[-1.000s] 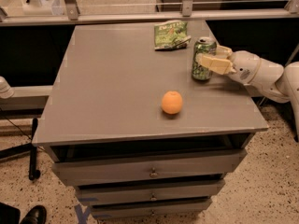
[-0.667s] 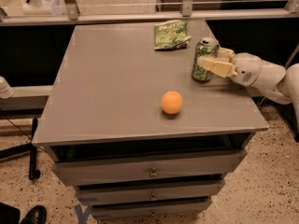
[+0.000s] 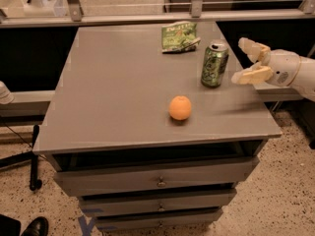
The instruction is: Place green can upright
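Observation:
The green can [image 3: 214, 65] stands upright on the grey table [image 3: 118, 87], at the right side, silver top up. My gripper [image 3: 247, 60] is just to the right of the can, a small gap away, with its two cream fingers [image 3: 252, 75] spread apart and nothing between them. The white arm reaches in from the right edge of the view.
An orange [image 3: 180, 107] lies on the table in front and left of the can. A flat green-and-white snack bag [image 3: 179, 36] lies behind the can near the far edge. Drawers sit under the tabletop. A glass rail runs behind the table.
My gripper was partly open at the can; it has opened fully and pulled back to the right. The can stays upright in place.

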